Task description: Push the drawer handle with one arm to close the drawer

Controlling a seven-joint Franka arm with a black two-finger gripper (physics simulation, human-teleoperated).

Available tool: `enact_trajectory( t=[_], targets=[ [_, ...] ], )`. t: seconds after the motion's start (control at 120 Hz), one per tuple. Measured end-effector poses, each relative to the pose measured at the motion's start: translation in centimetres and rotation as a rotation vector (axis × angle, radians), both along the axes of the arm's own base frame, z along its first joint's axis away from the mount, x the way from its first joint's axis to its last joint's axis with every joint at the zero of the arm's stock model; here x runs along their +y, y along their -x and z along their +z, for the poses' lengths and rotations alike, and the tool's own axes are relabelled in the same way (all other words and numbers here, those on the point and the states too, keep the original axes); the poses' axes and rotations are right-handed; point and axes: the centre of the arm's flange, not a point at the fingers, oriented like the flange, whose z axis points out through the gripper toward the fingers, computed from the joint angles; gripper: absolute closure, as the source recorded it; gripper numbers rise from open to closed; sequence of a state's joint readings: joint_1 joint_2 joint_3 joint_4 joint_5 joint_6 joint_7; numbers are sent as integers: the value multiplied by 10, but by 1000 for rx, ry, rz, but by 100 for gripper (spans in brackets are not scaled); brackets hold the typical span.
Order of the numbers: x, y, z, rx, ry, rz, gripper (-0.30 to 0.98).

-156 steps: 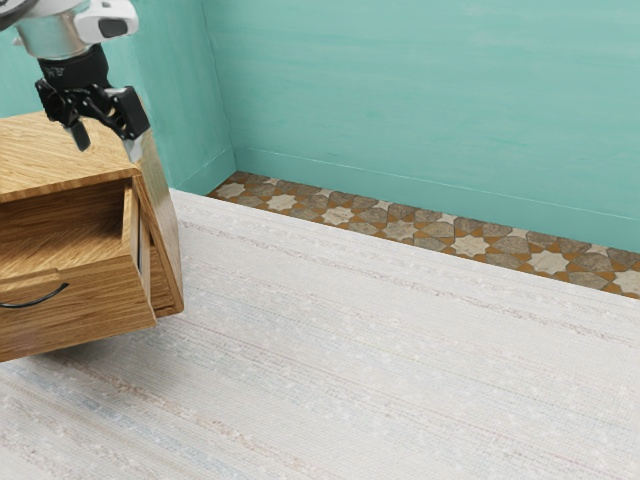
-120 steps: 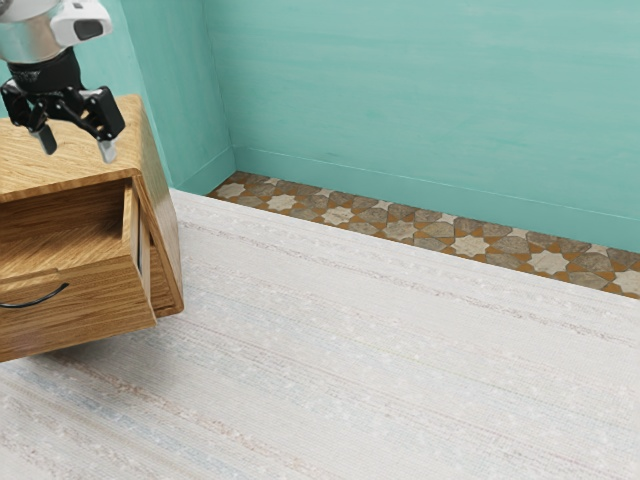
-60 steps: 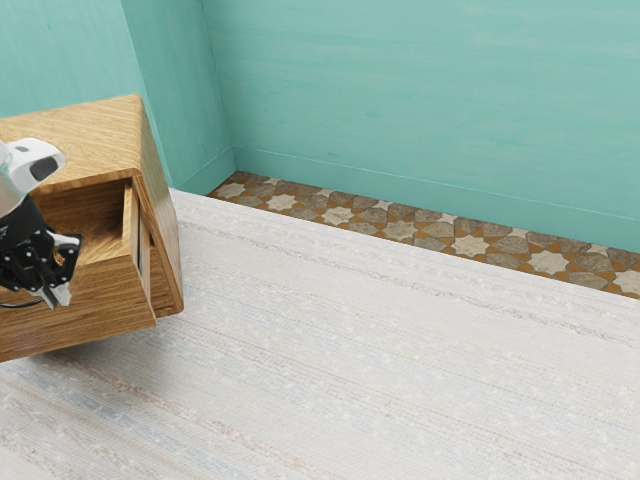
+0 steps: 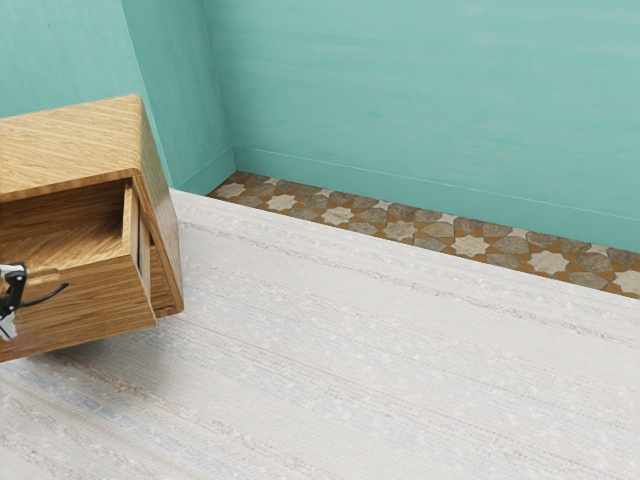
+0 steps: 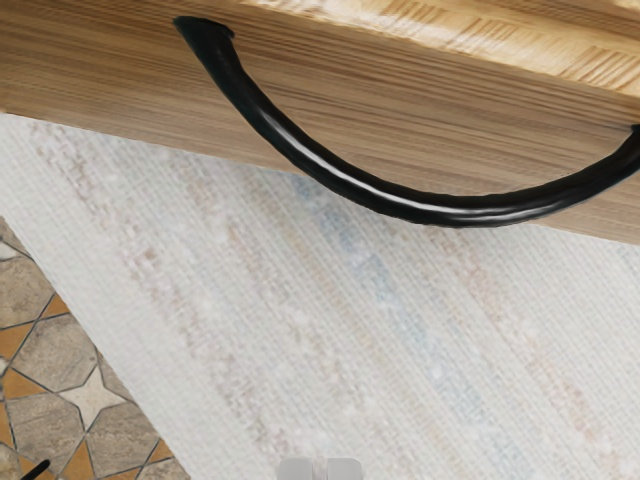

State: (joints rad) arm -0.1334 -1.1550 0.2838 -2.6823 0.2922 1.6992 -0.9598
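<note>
One black handle (image 5: 440,210) sits on the pulled-out drawer (image 4: 100,310) at eight o'clock in the exterior view, and the closed tool (image 5: 320,469) near it might skid off that curve if its push lands off-centre

My gripper (image 4: 10,325) is black, paling to light grey at its tips. Honey-brown wood grain streaks the cabinet (image 4: 80,140) and its drawer (image 4: 95,310); the drawer handle (image 5: 440,210) gleams glossy black. I see faint blue, pinkish and beige stripes across the whitish tabletop (image 4: 350,350), streaky turquoise walls (image 4: 400,90), and cream stars among grey-brown and ochre floor tiles (image 4: 470,246)
</note>
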Motion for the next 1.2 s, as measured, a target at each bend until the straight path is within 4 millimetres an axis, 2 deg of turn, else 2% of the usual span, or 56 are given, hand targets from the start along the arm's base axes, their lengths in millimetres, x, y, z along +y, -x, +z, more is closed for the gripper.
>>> enact_trajectory(
  t=[0.1, 0.217, 0.592, 0.767, 0.983, 1.2],
  targets=[
    [4, -3, -3, 9, -27, 9, 78],
    [14, -17, -14, 44, -54, 38, 78],
    [19, -49, -25, 24, -84, 30, 79],
    [27, -58, -24, 10, -91, 36, 79],
    [42, -78, -25, 21, -105, 43, 79],
    [55, -100, -15, 19, -126, 36, 79]
  ],
)
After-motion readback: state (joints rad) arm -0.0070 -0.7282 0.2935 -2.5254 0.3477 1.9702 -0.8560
